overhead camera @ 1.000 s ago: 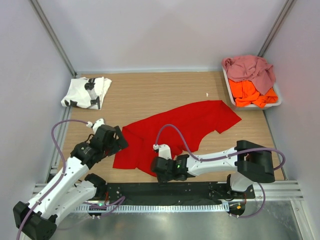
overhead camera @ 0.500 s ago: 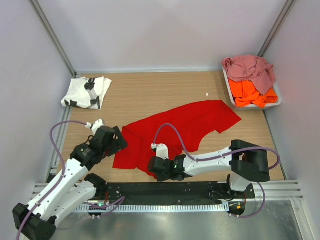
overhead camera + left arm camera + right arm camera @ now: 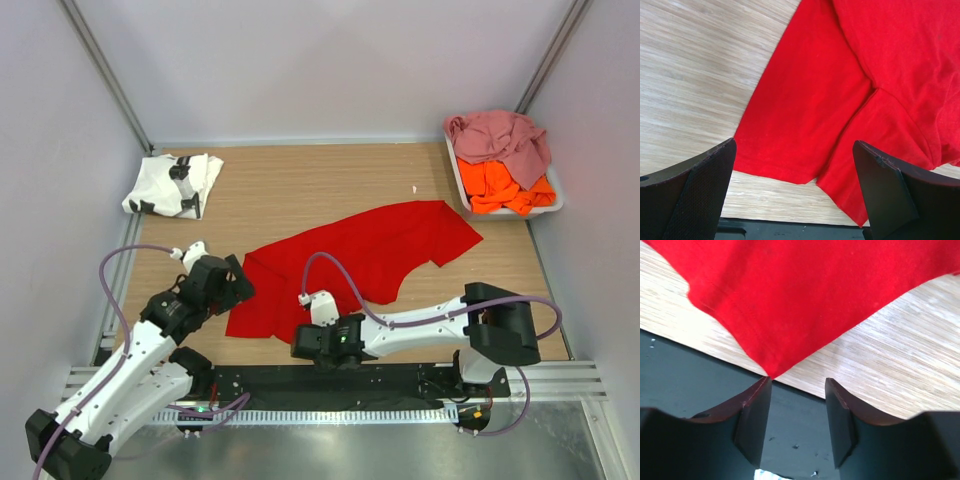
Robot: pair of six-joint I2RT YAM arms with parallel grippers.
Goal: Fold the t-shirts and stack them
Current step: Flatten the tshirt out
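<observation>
Your red t-shirt (image 3: 350, 255) lies unfolded and wrinkled, slanting from near left to far right. Your left gripper (image 3: 794, 150) is spread wide over it. Your right gripper (image 3: 797, 381) stands parted at its near corner, empty.

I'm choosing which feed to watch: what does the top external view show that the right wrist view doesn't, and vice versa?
Top only: the folded white t-shirt far left, and the tray far right holding the pink t-shirt and orange t-shirt. Right wrist only: the right gripper with jaws apart and empty, a cloth corner ending beside one. Both: the red t-shirt on the wooden table.
</observation>
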